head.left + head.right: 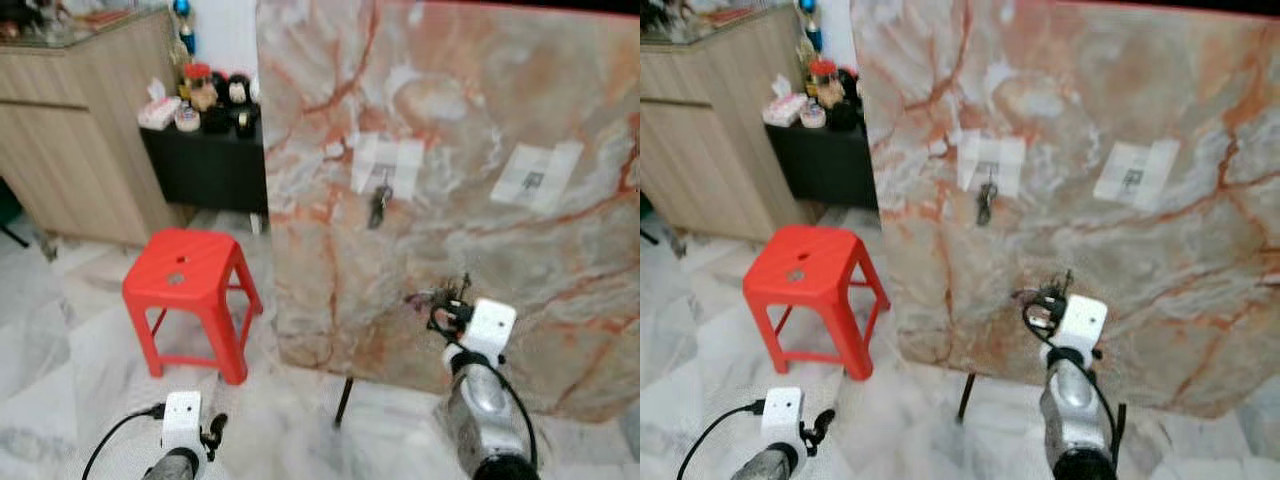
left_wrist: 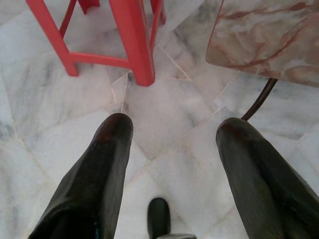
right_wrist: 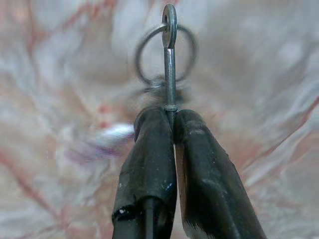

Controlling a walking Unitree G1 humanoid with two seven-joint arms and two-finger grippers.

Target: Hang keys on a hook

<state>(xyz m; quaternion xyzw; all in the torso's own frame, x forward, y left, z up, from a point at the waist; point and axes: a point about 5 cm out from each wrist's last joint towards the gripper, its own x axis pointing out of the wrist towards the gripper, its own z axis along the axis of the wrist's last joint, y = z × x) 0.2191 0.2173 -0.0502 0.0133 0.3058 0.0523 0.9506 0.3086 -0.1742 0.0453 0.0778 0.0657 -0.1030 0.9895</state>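
Two fingers of my right gripper pinch the key ring before the marble board; next I must lift it onto the free hook. My left gripper hangs spread.

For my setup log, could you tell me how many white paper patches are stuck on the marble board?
2: one patch near the board's middle, with a set of keys hanging at its lower edge, and another patch further to the robot's right.

Both head eyes look forward and down at the upright pink marble board and red plastic stool. Left wrist camera looks down at the white marble floor; right wrist camera sits close to the board.
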